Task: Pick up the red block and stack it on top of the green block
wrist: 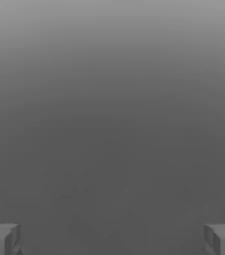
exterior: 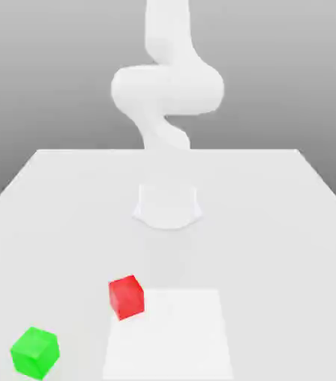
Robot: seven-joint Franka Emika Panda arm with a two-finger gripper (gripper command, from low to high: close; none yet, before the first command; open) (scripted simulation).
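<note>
Bright green cube-shaped block [exterior: 35, 353] sits on the smooth white bench [exterior: 66, 245], left of the red cube-shaped block [exterior: 127, 298] in the exterior view; your pincer [wrist: 112, 241] is open and empty, so both lifting and stacking remain.

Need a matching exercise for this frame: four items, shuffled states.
Items
1. red block
2. green block
3. gripper
4. white tabletop

States
A. open, nothing between the fingertips
B. overlaps the pale square's corner in the exterior view
C. bears both blocks
D. nearest the exterior view's left edge of the two blocks

Pairs: 1-B, 2-D, 3-A, 4-C
</note>
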